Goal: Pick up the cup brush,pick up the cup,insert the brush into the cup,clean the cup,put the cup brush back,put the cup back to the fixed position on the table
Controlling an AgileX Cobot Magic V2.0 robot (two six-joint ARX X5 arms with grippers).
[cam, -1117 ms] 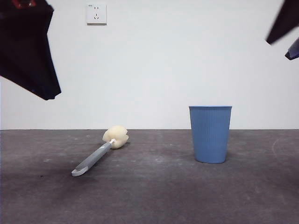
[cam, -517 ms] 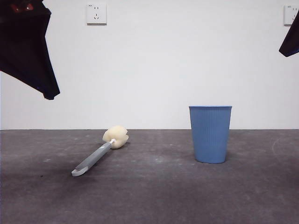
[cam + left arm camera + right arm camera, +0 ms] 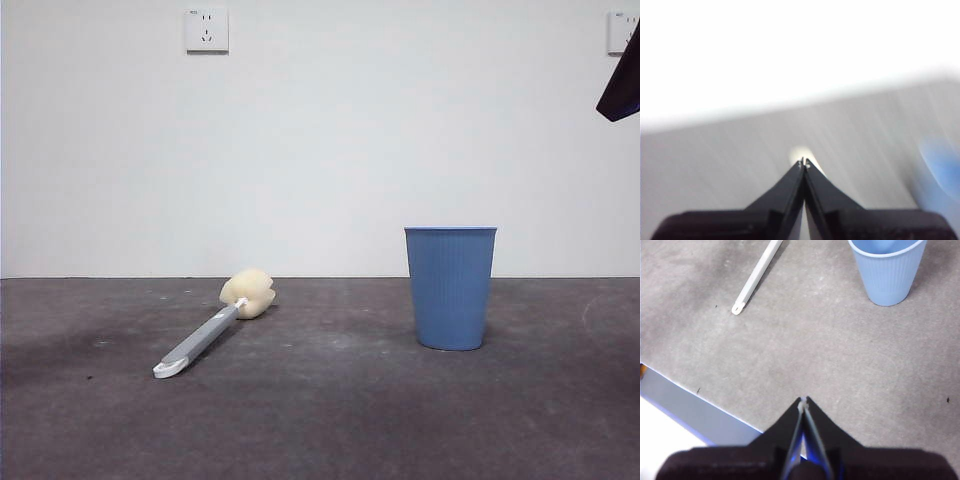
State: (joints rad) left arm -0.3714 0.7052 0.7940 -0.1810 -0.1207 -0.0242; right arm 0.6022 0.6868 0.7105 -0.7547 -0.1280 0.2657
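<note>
Both grippers are pressed together and holding nothing: the left gripper [image 3: 804, 162] is up off the table [image 3: 330, 420], its view blurred, and the right gripper [image 3: 803, 401] hovers above bare table near the cup [image 3: 887, 271]. The cup stands upright, and the brush [image 3: 212, 333] lies flat well off to its left in the front view, sponge head toward the wall.

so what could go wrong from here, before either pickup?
1. The cup brush lies flat on the table, its thin handle angled. A descending gripper could likely scrape the surface or roll it aside.
2. The cup stands free, upright and tapered, so an off-centre approach might tip it.
3. The left gripper and right gripper are both closed; either must open first or it may shove its target.
</note>
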